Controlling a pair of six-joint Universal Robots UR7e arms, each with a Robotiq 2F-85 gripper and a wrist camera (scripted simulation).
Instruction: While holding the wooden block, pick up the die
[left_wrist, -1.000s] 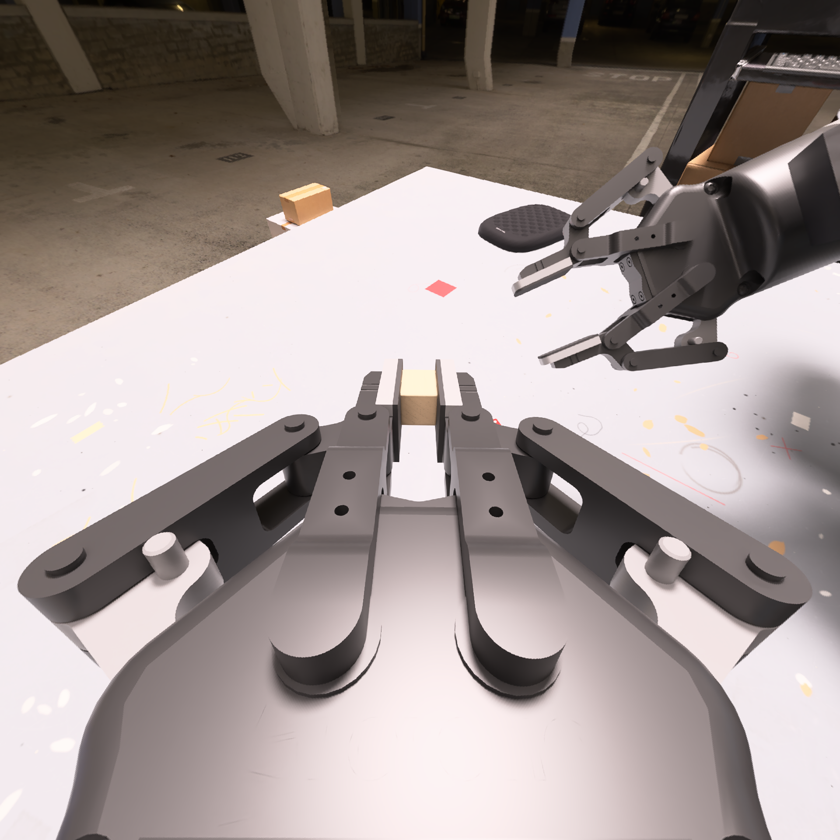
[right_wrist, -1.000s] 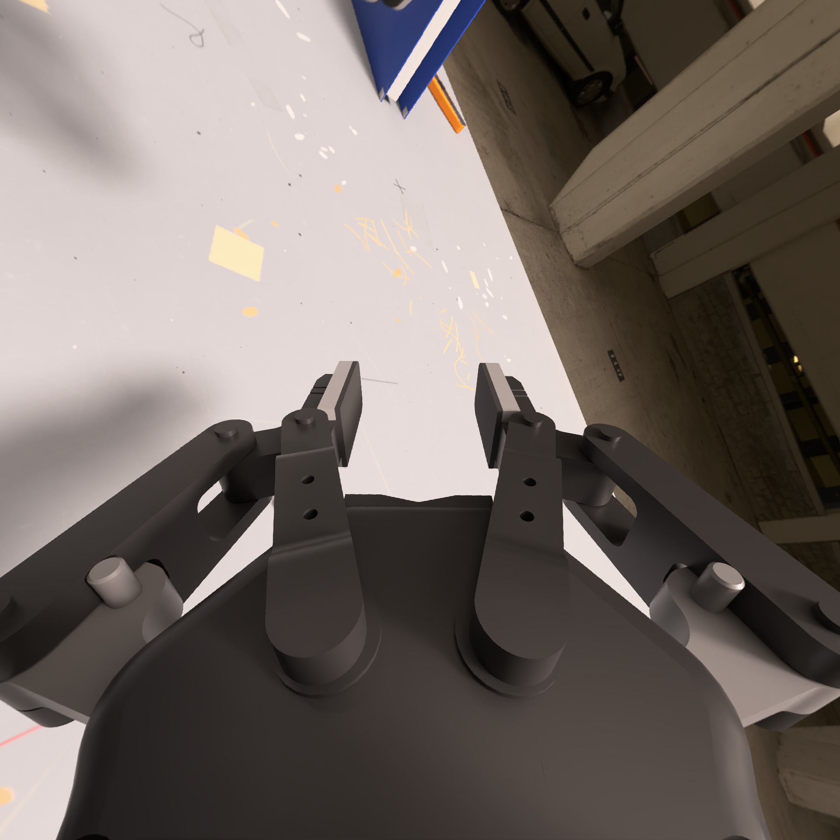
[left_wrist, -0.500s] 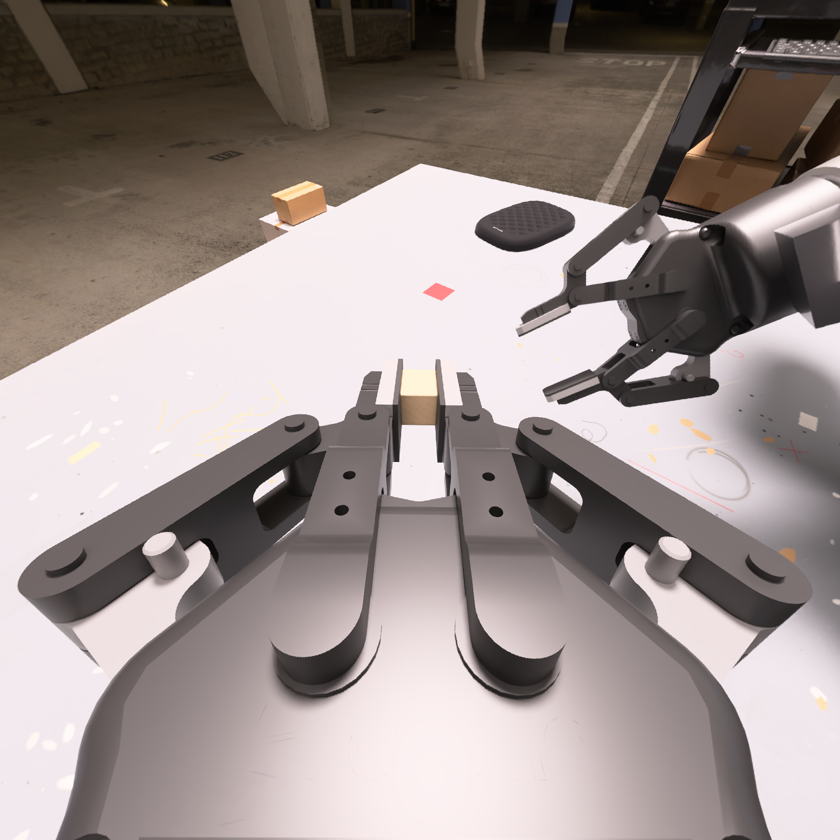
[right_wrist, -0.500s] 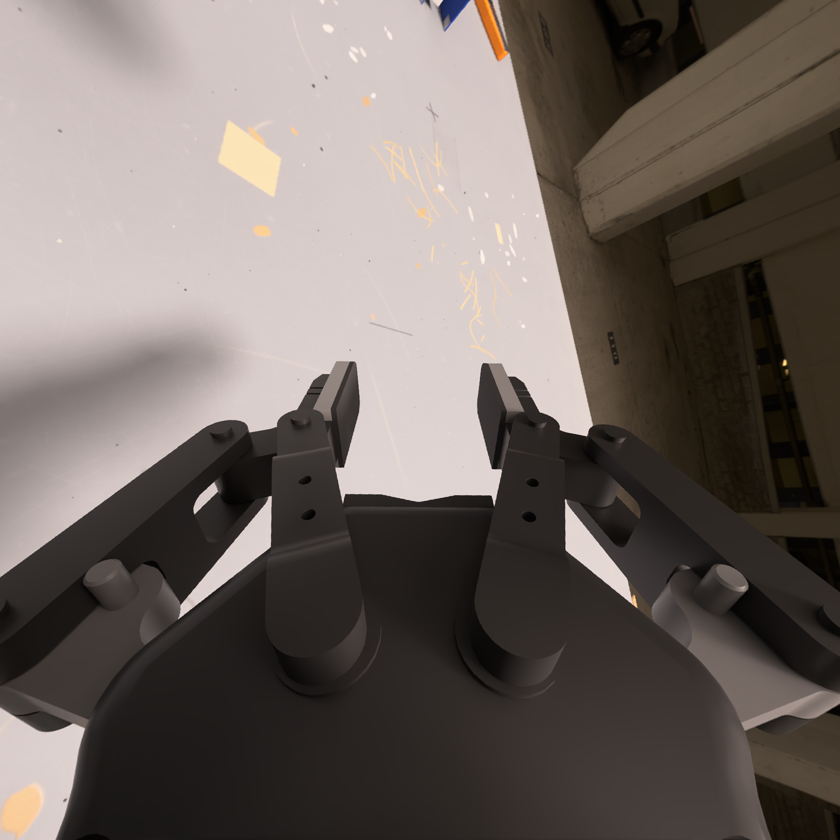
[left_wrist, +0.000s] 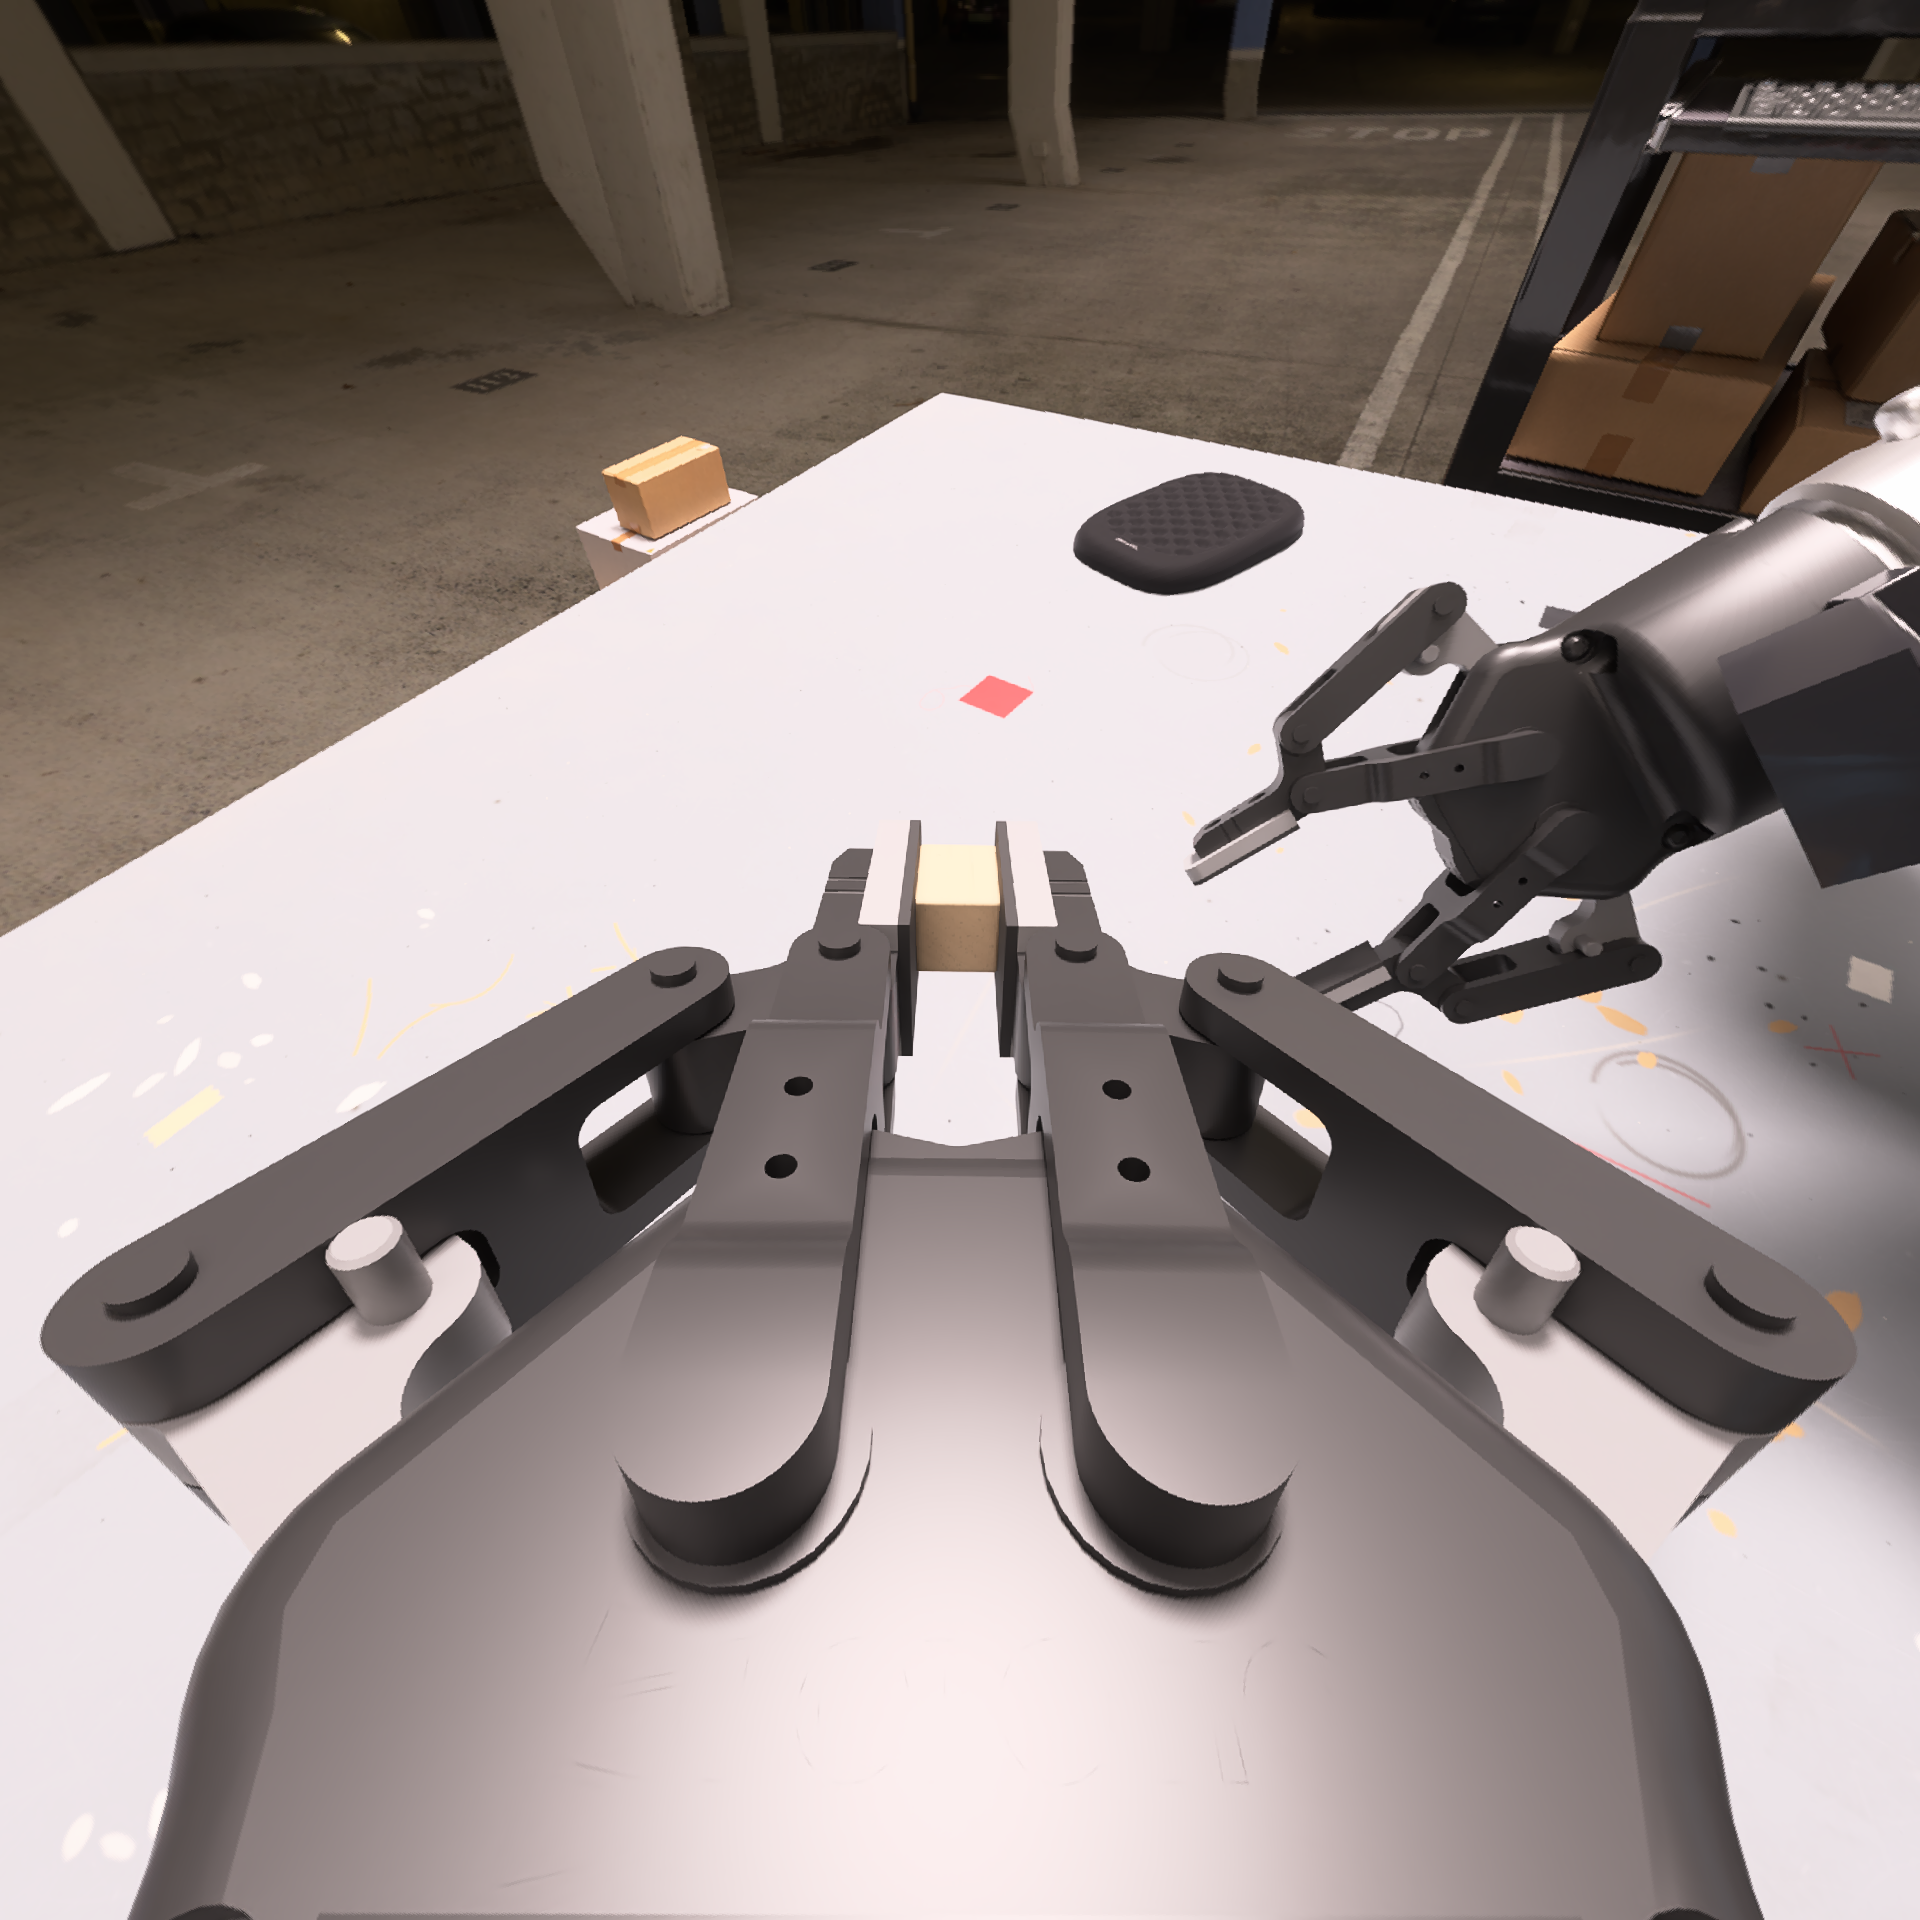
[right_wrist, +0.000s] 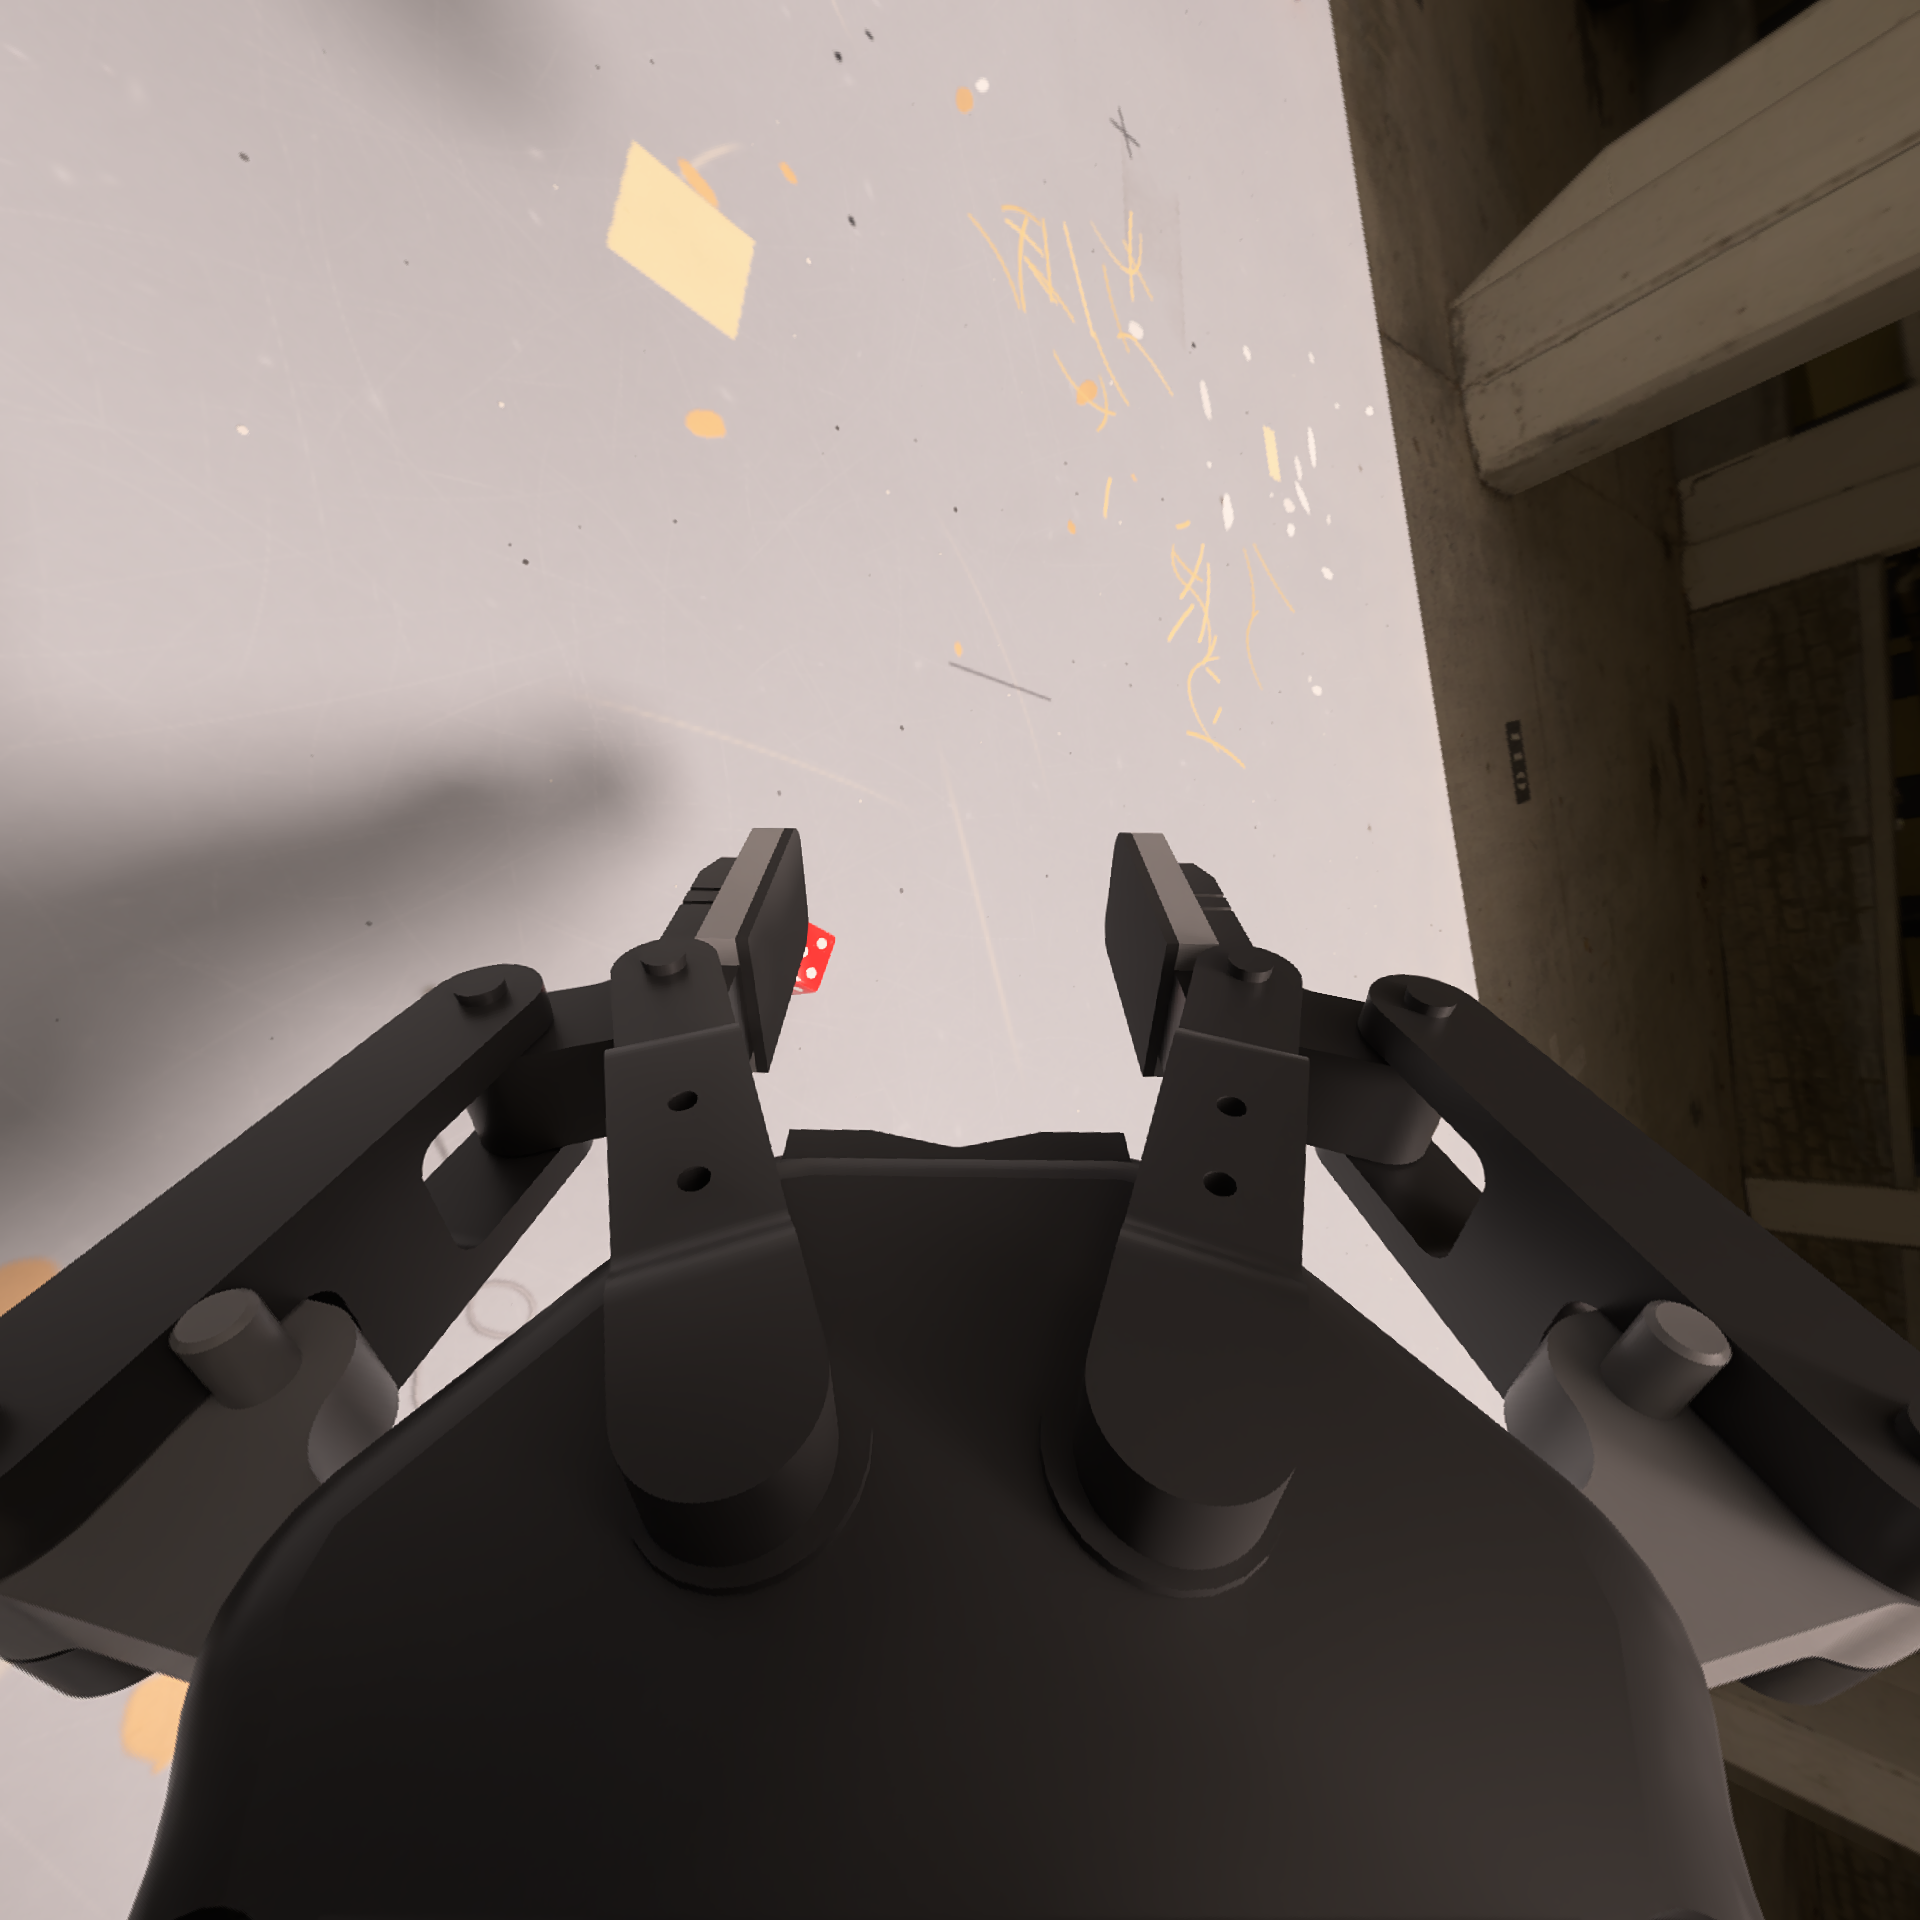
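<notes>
— Dice first: where is the small red die with white pips (right_wrist: 816, 958)?

— Only the right wrist view shows it, on the white table (right_wrist: 520, 582) beside one finger of the wide-spread right gripper (right_wrist: 956, 935).

— And the pale wooden block (left_wrist: 957, 906)?

— Only the left wrist view shows it, clamped in the left gripper (left_wrist: 957, 914) above the table, well inside its edges.

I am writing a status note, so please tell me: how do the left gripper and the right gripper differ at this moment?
The left gripper is shut on the wooden block; the right gripper is open and holds nothing. The left gripper grips its block between both fingers, while the red die only peeks out beside one finger of the right gripper, on the white table. Both are dark two-finger grippers above that table.
</notes>
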